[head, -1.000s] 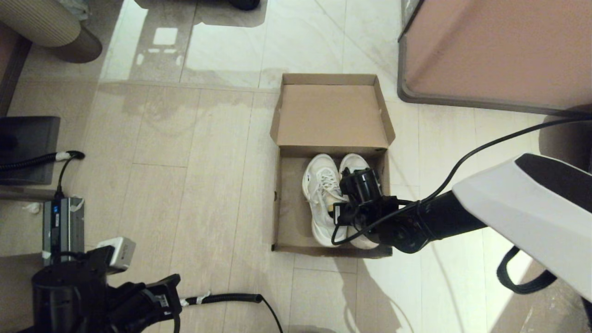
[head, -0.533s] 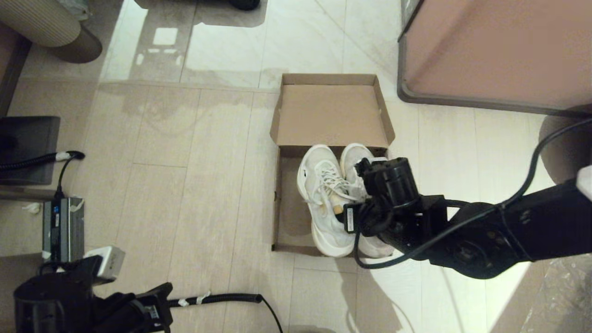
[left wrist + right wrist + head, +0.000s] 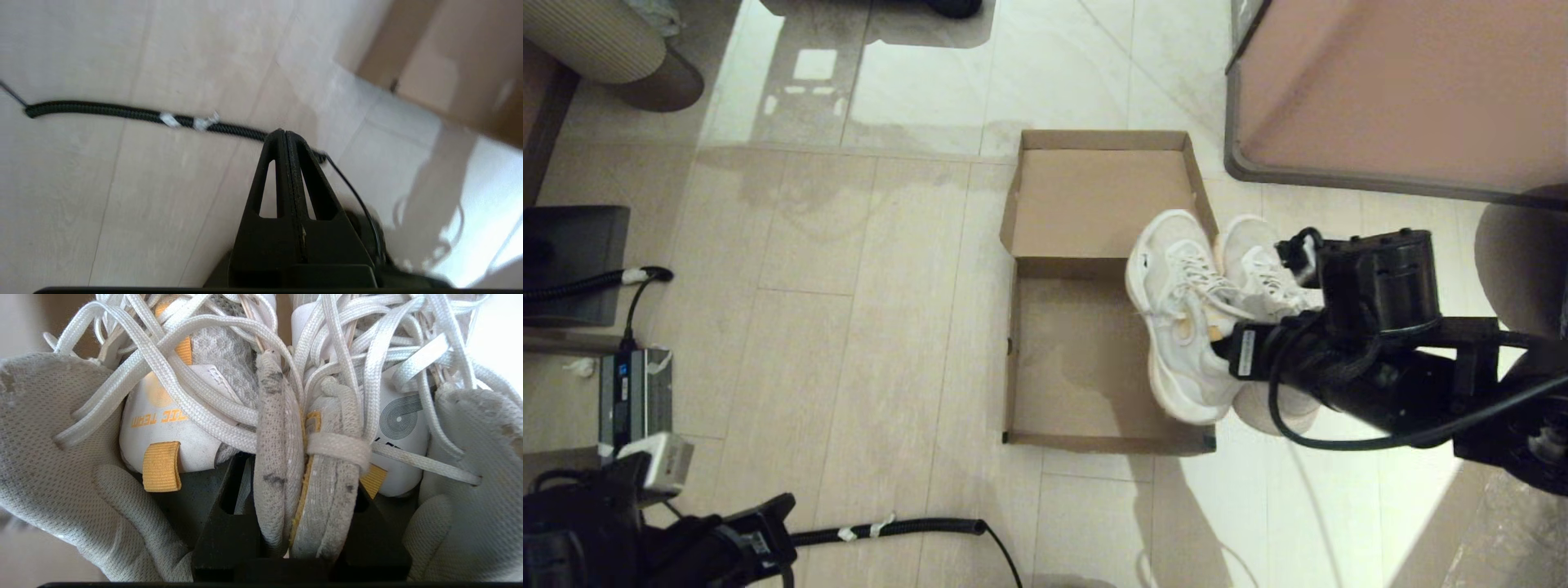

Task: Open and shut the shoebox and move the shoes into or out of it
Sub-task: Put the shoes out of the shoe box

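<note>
The brown shoebox lies open on the floor, its lid folded back flat on the far side and its inside bare. The pair of white shoes hangs in the air over the box's right wall, toes pointing away from me. My right gripper is shut on the shoes, pinching the two inner collars together between its black fingers. My left gripper is shut on nothing, low at the near left above the floor.
A black coiled cable runs across the floor near the box's front. A pink cabinet stands at the far right. A power supply and dark equipment sit on the left. A round ribbed seat is far left.
My right gripper has lifted the shoes out of the box and carried them to the right, over the right wall. The left arm has drifted slightly left and down.
</note>
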Controlling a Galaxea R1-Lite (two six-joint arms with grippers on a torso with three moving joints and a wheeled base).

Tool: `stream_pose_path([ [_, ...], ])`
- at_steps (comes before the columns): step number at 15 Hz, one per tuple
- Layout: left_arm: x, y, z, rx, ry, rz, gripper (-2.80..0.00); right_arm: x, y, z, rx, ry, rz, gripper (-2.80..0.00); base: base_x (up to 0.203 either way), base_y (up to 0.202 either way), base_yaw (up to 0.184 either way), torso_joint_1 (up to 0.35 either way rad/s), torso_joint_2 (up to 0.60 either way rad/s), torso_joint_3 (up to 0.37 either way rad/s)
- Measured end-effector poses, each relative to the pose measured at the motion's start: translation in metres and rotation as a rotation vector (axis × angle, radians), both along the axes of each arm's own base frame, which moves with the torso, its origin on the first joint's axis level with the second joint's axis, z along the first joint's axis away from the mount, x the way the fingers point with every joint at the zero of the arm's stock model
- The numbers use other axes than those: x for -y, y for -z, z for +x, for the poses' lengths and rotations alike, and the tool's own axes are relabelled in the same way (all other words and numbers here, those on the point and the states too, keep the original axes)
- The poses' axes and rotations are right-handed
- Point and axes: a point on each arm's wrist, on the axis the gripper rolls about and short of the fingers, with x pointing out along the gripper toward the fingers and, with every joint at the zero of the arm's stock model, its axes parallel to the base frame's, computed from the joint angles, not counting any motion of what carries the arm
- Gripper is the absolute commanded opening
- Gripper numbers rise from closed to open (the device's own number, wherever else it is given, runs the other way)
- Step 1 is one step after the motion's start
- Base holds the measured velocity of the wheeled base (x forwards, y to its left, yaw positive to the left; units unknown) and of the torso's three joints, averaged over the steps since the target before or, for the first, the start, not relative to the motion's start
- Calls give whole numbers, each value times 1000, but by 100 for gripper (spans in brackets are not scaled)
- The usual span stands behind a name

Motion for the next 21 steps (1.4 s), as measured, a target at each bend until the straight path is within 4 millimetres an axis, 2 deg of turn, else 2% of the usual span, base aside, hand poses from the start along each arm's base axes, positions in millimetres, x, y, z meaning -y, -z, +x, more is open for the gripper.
stream_pose_path([
  [3, -6, -11, 14, 53, -62, -15, -280, 49, -6, 14, 20, 172, 9, -280, 0, 0, 0, 0, 0, 0],
  [5, -6, -19, 20, 86, -71, -23, -280, 72, -6, 16, 19, 248, 4, -280, 0, 0, 0, 0, 0, 0],
  [8, -8, -25, 28, 115, -88, -31, -280, 102, 14, 14, -49, 349, -25, -280, 0, 0, 0, 0, 0, 0],
  [11, -10, -31, 35, 140, -103, -41, -280, 115, 41, 20, -106, 378, -32, -280, 0, 0, 0, 0, 0, 0],
  [15, -10, -34, 39, 150, -102, -46, -280, 132, 73, 58, -87, 408, -48, -280, 0, 0, 0, 0, 0, 0],
  [18, -11, -31, 37, 140, -109, -44, -280, 149, 83, 102, -29, 336, -49, -280, 0, 0, 0, 0, 0, 0],
  [21, -13, -30, 34, 147, -115, -43, -280, 172, 101, 134, -15, 261, -76, -280, 0, 0, 0, 0, 0, 0],
])
